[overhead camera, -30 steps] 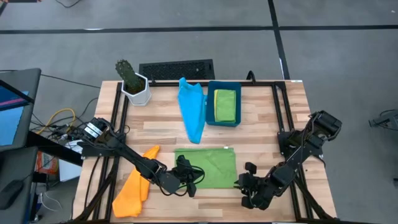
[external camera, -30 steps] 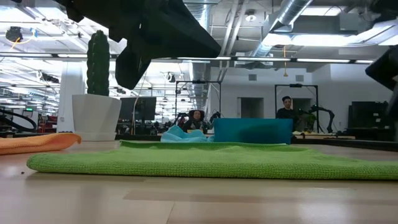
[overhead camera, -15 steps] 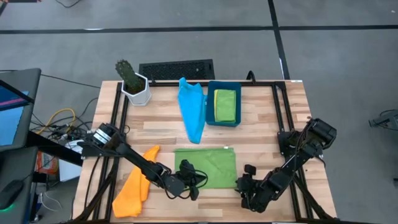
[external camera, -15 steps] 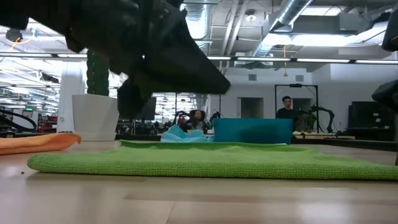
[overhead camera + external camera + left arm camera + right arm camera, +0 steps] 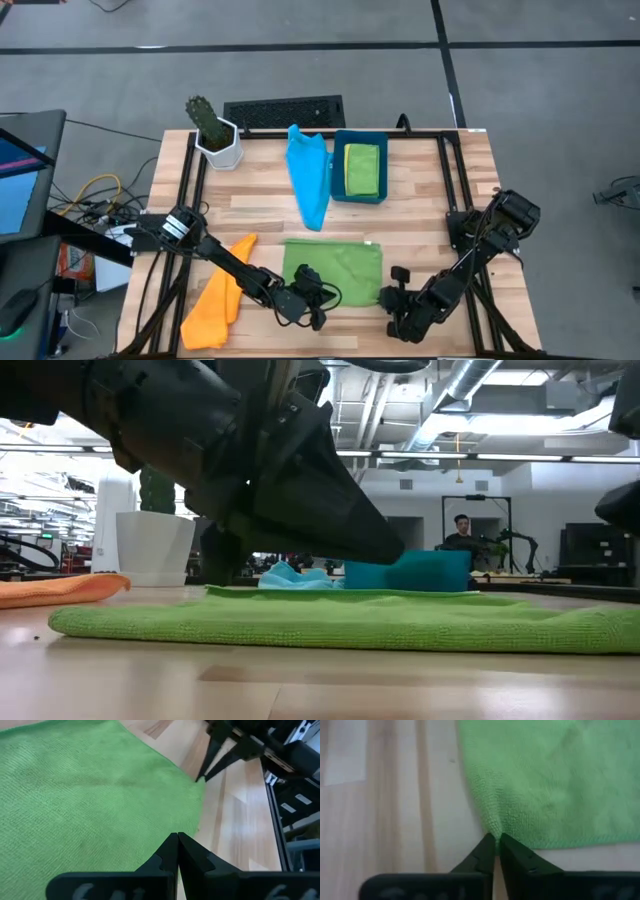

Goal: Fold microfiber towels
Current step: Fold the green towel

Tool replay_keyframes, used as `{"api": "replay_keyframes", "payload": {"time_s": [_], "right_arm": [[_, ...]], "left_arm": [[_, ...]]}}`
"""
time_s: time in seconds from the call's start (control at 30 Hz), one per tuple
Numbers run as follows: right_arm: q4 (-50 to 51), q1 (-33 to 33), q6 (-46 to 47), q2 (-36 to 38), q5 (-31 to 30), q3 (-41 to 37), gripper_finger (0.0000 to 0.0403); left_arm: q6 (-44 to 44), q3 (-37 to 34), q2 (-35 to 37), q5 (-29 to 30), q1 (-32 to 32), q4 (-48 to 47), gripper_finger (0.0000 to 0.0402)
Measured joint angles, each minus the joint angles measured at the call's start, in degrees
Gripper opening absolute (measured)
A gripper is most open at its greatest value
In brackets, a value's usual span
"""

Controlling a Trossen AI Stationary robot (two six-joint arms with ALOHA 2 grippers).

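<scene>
Left gripper [image 5: 177,837] pressed together over flat green microfiber towel [image 5: 335,270]; right gripper [image 5: 496,840] pinches its 4 o'clock corner.

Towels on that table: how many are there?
4. Green towel at the near edge, orange towel left of it, light blue towel farther back, yellow-green towel in the bin; others may hide beneath.

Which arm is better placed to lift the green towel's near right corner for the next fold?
Right: the right gripper is closed at that corner of the green towel.
</scene>
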State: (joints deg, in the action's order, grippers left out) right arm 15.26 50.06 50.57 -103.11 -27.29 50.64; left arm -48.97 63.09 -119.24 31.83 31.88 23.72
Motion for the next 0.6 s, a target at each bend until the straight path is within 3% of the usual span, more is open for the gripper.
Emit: {"api": "replay_keyframes", "payload": {"time_s": [0.2,0.4,0.6], "right_arm": [[-0.17,-0.94,-4.69,0.0,-0.12,2.71,0.0013],[-0.14,-3.41,-12.43,0.0,-0.3,6.42,0.0037],[-0.8,-6.41,-24.87,0.0,0.42,8.44,0.0036]], "left_arm": [[-1.03,-0.02,0.0,-0.17,0.0,0.09,0.0],[-1.16,-0.02,0.02,-0.37,0.0,-0.17,0.0],[-0.75,-0.02,0.02,0.16,0.0,-0.91,0.0]]}}
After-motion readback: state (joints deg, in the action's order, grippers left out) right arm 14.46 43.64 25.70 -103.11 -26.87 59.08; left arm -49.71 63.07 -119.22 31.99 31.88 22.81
